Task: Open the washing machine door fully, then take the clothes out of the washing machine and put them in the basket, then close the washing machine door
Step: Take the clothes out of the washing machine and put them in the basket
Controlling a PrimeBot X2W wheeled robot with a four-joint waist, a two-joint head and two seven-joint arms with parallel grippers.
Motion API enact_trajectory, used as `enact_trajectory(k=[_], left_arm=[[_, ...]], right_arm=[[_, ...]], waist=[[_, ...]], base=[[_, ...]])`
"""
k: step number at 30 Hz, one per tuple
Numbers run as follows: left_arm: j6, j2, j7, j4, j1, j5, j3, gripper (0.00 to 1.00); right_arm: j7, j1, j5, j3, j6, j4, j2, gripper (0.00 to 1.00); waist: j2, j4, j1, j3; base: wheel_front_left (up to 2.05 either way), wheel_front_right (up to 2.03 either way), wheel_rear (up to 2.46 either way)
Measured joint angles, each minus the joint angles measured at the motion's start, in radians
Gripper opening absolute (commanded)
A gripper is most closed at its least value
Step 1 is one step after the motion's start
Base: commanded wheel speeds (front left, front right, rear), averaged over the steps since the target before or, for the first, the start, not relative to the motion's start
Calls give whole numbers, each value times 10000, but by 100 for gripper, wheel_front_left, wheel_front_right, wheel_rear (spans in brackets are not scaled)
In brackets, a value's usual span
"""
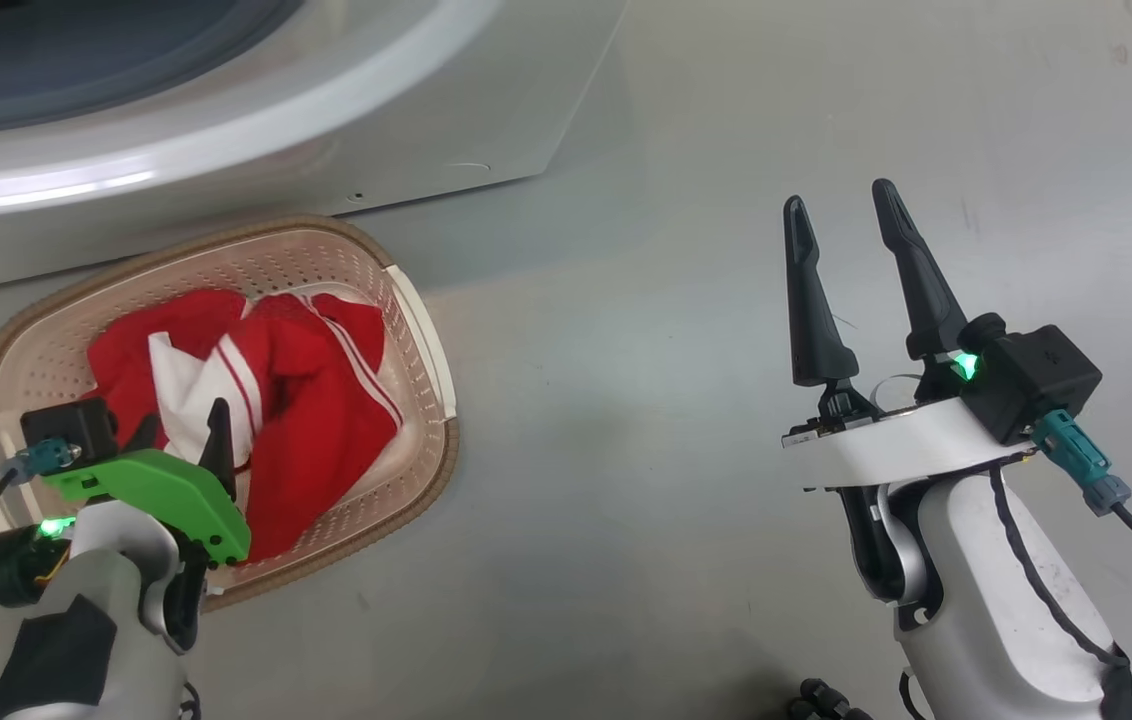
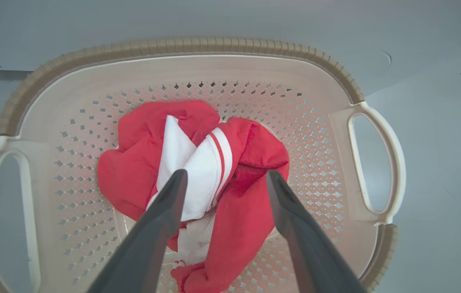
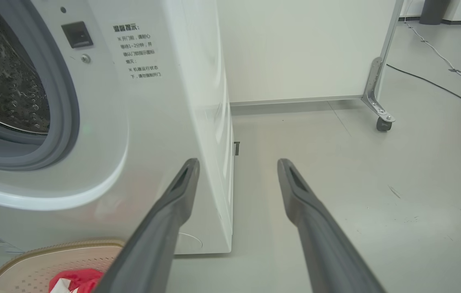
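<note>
**Item: the clothes** [image 2: 238, 211]. Red with white stripes and panels. Heaped in the bottom of the basket [image 2: 181, 44], at the centre of the left wrist view and the lower left of the head view. Wholly inside the rim, no drape over the edge.

**Item: the basket.** Cream, perforated, brown rim, a white handle at each side. Set on the floor [image 1: 686, 420] just in front of the washing machine [image 3: 153, 106]. Also at the lower left corner of the right wrist view.

**Item: left gripper** [image 2: 226, 175]. Directly above the heap, lower centre of its own view. Fingers spread wide, one to each side of the white panel, no fabric pinched between. Released.

**Item: right gripper** [image 1: 839, 193]. Right side of the head view, well apart from the basket, over bare floor. Fingers parted, empty.

**Item: the washing machine.** Upper left of the head view and left side of the right wrist view. Mouth of the drum [image 3: 2, 69] uncovered, grey gasket [image 3: 65, 106] exposed. Visible slice of drum bare steel, no red in it. Remainder cropped off, so possibly empty, not certain.

**Progress, as judged.**
- Door opening: done, given the uncovered mouth.
- Unloading: done or nearly so, with the garments lying in the basket.
- Left to do: a check of the unseen part of the drum, removal of anything found there, then closing of the washing machine door. Present position of that door not to be told from here.
</note>
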Motion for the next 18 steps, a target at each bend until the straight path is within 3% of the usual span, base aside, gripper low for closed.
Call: enact_trajectory(k=[18], left_arm=[[-96,-351,-1994,-121,-18,355,-119,100]], right_arm=[[0,376,-441,-219,280,924,-8,100]], waist=[[0,1057,0,-1513]], base=[[0,0,0]])
